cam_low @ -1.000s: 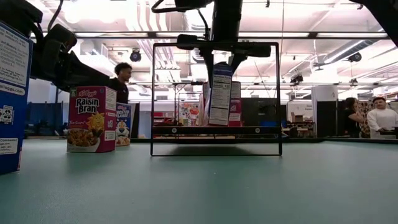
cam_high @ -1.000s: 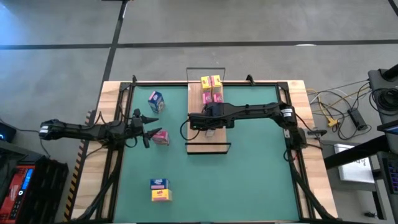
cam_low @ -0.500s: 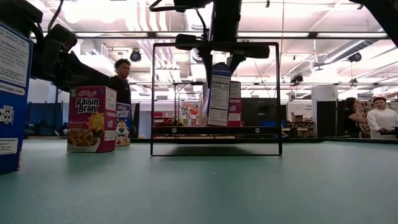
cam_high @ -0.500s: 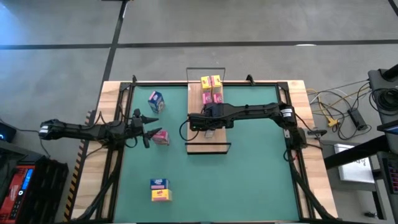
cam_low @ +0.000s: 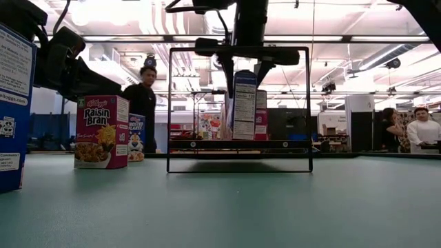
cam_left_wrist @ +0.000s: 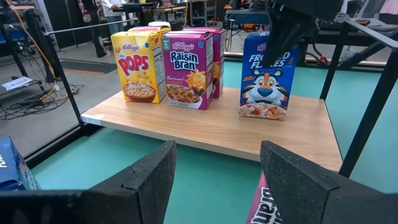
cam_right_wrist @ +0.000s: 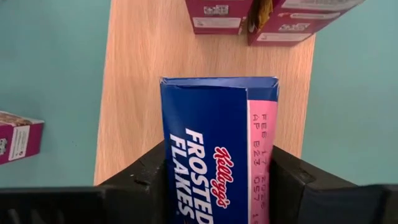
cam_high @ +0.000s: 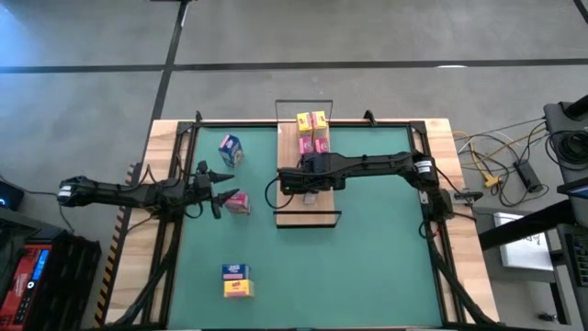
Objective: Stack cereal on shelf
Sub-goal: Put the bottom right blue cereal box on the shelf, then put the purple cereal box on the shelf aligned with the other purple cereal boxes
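Note:
The shelf (cam_high: 308,210) is a light wooden plank with black wire end frames, lying mid-table. Yellow and pink cereal boxes (cam_high: 312,131) stand on its far end; the left wrist view shows them as Pops (cam_left_wrist: 139,67) and Raisin Bran (cam_left_wrist: 186,70). My right gripper (cam_high: 303,181) is over the plank's middle, opening around a blue Frosted Flakes box (cam_left_wrist: 266,78). My left gripper (cam_high: 219,188) is open at the table's left. A pink box (cam_high: 238,203) stands just beside its fingers, apart from them as far as shows. My right gripper is releasing the Frosted Flakes box at its top end (cam_right_wrist: 217,134), one finger (cam_right_wrist: 146,177) on each broad face. It comes from above, pointing down. The box stands upright below the fingers, and its bottom edge (cam_left_wrist: 263,114) appears to rest on the plank.
A blue box (cam_high: 230,149) stands on the table's far left. A blue and a yellow box (cam_high: 236,280) stand near the near edge. Green table lies open right of the shelf. In the low view, people (cam_low: 141,103) stand in the room beyond.
The Frosted Flakes box in my right gripper hung slightly tilted over the plank and now stands upright, its bottom a little lower, at the plank. A person in the room behind has walked toward the right in the low view.

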`<state>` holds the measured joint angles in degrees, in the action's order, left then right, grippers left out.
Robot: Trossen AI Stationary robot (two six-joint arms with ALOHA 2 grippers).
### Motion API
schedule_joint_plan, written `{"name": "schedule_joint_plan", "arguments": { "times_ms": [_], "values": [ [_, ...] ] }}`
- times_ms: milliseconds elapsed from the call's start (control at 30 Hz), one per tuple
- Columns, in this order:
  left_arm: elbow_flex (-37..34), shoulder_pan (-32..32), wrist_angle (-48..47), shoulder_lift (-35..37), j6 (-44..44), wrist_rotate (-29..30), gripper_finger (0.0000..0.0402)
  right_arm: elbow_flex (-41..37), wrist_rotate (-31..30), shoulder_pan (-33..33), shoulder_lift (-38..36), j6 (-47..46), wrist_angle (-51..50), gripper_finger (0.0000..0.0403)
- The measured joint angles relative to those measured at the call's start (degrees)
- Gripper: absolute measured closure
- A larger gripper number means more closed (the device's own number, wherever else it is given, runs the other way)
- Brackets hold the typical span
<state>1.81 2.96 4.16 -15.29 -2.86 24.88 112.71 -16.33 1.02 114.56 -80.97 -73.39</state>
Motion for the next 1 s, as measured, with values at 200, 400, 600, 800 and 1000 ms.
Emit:
{"name": "schedule_joint_plan", "arguments": {
  "times_ms": [200,400,600,800,1000],
  "values": [
    [0.01,0.0,0.0,0.0,-0.01,0.0,0.0184,-0.02,0.07,0.0,0.0,-0.02,-0.1,0.0192],
    [0.01,0.0,0.0,0.0,0.0,0.01,0.0184,0.23,0.04,0.0,0.0,-0.87,-0.26,0.0153],
    [0.01,0.0,0.0,0.0,0.0,0.0,0.0184,3.09,0.02,-0.61,0.0,-1.07,-2.13,0.0105],
    [0.01,0.0,0.0,0.0,-0.01,0.0,0.0184,6.3,-0.16,-1.55,0.0,-1.97,-6.32,0.0064],
    [0.01,0.0,0.0,0.0,0.01,0.01,0.0184,9.93,-0.17,-2.98,0.0,-3.18,-11.8,0.004]
  ]
}}
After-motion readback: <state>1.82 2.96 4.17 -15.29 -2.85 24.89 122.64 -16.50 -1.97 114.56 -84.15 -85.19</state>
